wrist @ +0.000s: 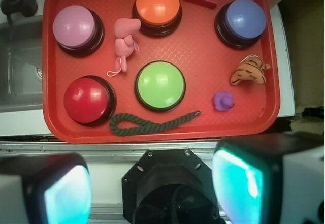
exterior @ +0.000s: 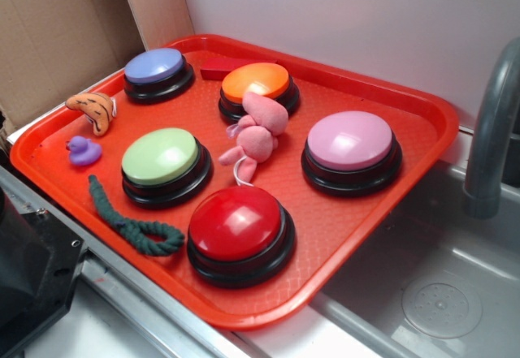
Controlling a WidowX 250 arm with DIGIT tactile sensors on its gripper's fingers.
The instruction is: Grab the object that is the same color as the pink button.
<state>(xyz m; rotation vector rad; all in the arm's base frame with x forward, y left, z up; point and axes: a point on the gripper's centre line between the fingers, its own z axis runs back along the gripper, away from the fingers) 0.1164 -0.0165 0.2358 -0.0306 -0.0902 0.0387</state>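
- Five dome buttons are set on a red tray (exterior: pixel 422 122).
- The pink plush toy (wrist: pixel 125 42) is seen lying between the pink button (wrist: pixel 74 26) and the orange button (wrist: pixel 157 4), touched by nothing.
- The gripper (wrist: pixel 152 186) is held wide open and empty, well apart from the toy.

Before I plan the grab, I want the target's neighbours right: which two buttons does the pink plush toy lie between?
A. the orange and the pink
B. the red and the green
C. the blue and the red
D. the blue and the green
A: the pink plush toy lies between the orange button and the pink button, its head beside the orange one.
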